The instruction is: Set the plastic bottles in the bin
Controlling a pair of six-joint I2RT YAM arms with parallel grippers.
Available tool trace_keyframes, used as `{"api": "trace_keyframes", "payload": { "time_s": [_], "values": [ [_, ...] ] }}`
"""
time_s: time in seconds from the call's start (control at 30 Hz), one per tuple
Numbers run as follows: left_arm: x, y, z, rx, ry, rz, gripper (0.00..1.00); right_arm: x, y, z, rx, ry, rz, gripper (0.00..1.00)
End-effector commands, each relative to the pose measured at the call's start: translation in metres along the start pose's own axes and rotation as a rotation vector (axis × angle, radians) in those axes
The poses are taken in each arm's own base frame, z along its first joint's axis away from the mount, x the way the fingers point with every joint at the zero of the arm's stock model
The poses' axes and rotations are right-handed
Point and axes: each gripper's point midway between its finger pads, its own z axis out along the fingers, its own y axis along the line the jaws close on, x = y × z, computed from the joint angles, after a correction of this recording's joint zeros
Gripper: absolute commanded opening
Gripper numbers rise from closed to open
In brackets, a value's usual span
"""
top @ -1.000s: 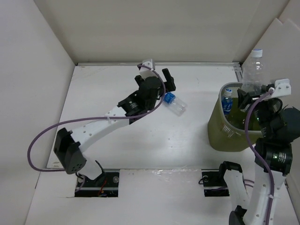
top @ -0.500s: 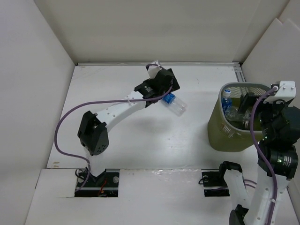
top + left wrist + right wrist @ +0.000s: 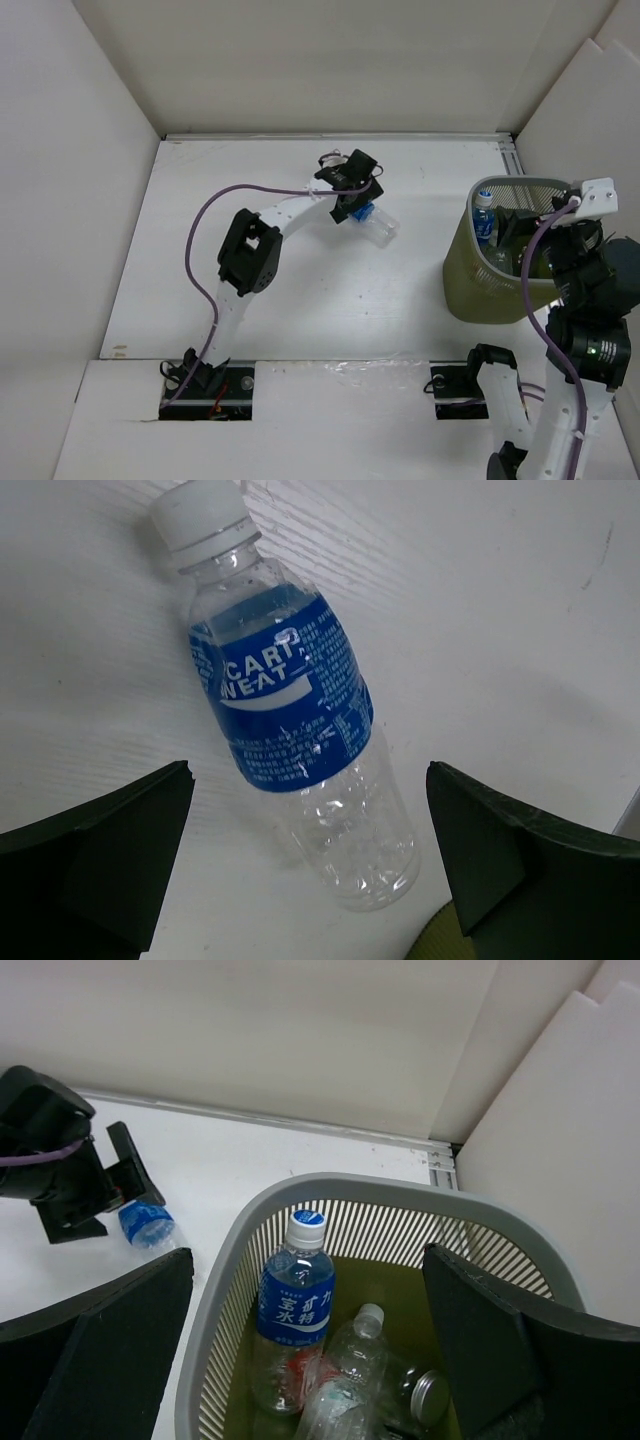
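Observation:
A clear plastic bottle with a blue label and a white cap lies on its side on the white table; it also shows in the top view. My left gripper is open, its fingers on either side of the bottle's lower half, not touching it. In the top view the left gripper is right over the bottle's left end. My right gripper is open and empty above the bin. The bin holds several bottles: an upright blue-labelled one and a clear white-capped one.
White walls enclose the table on the left, back and right. The bin stands at the right side by the right wall. A silver-capped item lies in the bin. The left arm's purple cable loops over the table.
My right gripper let go of a clear white-capped bottle, which dropped into the bin. My left arm stretched out and brought its open gripper down around the blue-labelled bottle.

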Motion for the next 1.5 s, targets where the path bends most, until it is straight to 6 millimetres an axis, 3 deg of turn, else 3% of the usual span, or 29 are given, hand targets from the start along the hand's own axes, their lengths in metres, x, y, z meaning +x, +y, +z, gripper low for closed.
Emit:
{"api": "trace_keyframes", "payload": {
  "time_s": [0.0, 0.3, 0.33, 0.4, 0.47, 0.5, 0.53, 0.6, 0.63, 0.67, 0.7, 0.73, 0.77, 0.8, 0.83, 0.87, 0.9, 0.93, 0.97, 1.03, 1.1, 1.13, 1.2, 1.27, 1.3, 1.4, 1.47],
  "values": [
    [-0.016, 0.002, 0.01, -0.045, -0.007, -0.105, 1.0, -0.021, 0.005, -0.003, -0.029, -0.094, -0.048, 1.0],
    [-0.012, 0.024, 0.051, -0.113, 0.016, -0.134, 1.0, -0.014, 0.012, 0.0, -0.073, -0.107, -0.062, 1.0],
    [-0.009, 0.024, 0.055, -0.109, 0.025, -0.135, 0.96, -0.014, 0.012, 0.0, -0.073, -0.107, -0.062, 1.0],
    [-0.004, 0.032, 0.064, -0.117, 0.048, -0.131, 0.79, -0.012, 0.014, -0.001, -0.082, -0.109, -0.072, 1.0],
    [0.002, 0.038, 0.071, -0.122, 0.061, -0.13, 0.54, -0.012, 0.014, -0.001, -0.081, -0.109, -0.081, 1.0],
    [0.009, 0.044, 0.076, -0.129, 0.076, -0.128, 0.2, -0.011, 0.015, 0.001, -0.09, -0.111, -0.082, 1.0],
    [0.01, 0.047, 0.073, -0.134, 0.078, -0.127, 0.03, -0.011, 0.018, 0.001, -0.107, -0.114, -0.083, 1.0],
    [0.002, 0.045, 0.065, -0.108, 0.073, -0.125, 0.0, -0.003, 0.022, 0.007, -0.141, -0.11, -0.091, 1.0],
    [0.007, 0.058, 0.063, -0.138, 0.077, -0.108, 0.0, -0.005, 0.031, 0.011, -0.203, -0.131, -0.116, 1.0],
    [-0.002, 0.064, 0.059, -0.143, 0.054, -0.104, 0.0, -0.005, 0.037, 0.014, -0.248, -0.14, -0.128, 1.0],
    [-0.02, 0.058, 0.038, -0.12, 0.014, -0.118, 0.0, -0.002, 0.042, 0.019, -0.295, -0.143, -0.146, 1.0],
    [-0.024, 0.072, 0.034, -0.144, -0.029, -0.099, 0.0, -0.002, 0.055, 0.026, -0.395, -0.156, -0.161, 1.0],
    [-0.033, 0.072, 0.022, -0.134, -0.067, -0.095, 0.0, 0.001, 0.06, 0.029, -0.443, -0.148, -0.166, 1.0],
    [-0.044, 0.071, 0.009, -0.121, -0.108, -0.076, 0.0, -0.01, 0.063, 0.03, -0.472, -0.175, -0.196, 1.0],
    [-0.068, 0.064, -0.021, -0.074, -0.204, -0.073, 0.0, -0.018, 0.07, 0.033, -0.53, -0.195, -0.232, 1.0],
    [-0.081, 0.061, -0.037, -0.056, -0.255, -0.059, 0.0, -0.015, 0.073, 0.037, -0.549, -0.194, -0.245, 1.0],
    [-0.091, 0.055, -0.053, -0.035, -0.3, -0.042, 0.0, -0.027, 0.076, 0.035, -0.564, -0.215, -0.27, 1.0],
    [-0.104, 0.04, -0.085, 0.013, -0.357, 0.008, 0.0, -0.033, 0.08, 0.036, -0.583, -0.237, -0.305, 1.0],
    [-0.117, 0.035, -0.102, 0.021, -0.42, 0.028, 0.0, -0.035, 0.09, 0.041, -0.631, -0.235, -0.305, 1.0],
    [-0.13, 0.023, -0.133, 0.049, -0.485, 0.071, 0.0, -0.051, 0.099, 0.041, -0.665, -0.267, -0.329, 1.0],
    [-0.146, 0.007, -0.179, 0.094, -0.576, 0.118, 0.0, -0.051, 0.112, 0.051, -0.701, -0.248, -0.308, 1.0],
    [-0.149, 0.001, -0.193, 0.123, -0.594, 0.133, 0.0, -0.054, 0.118, 0.053, -0.719, -0.252, -0.306, 1.0],
    [-0.161, -0.021, -0.243, 0.245, -0.669, 0.136, 0.0, -0.058, 0.136, 0.064, -0.778, -0.275, -0.302, 1.0],
    [-0.162, -0.031, -0.272, 0.304, -0.724, 0.205, 0.0, -0.065, 0.162, 0.065, -0.848, -0.303, -0.295, 1.0],
    [-0.164, -0.045, -0.308, 0.402, -0.776, 0.193, 0.0, -0.06, 0.176, 0.073, -0.888, -0.289, -0.275, 1.0],
    [-0.153, -0.057, -0.346, 0.477, -0.839, 0.282, 0.0, -0.064, 0.211, 0.077, -0.949, -0.3, -0.219, 1.0],
    [-0.148, -0.062, -0.359, 0.518, -0.847, 0.308, 0.0, -0.067, 0.23, 0.085, -0.956, -0.313, -0.191, 1.0]
  ]
}}
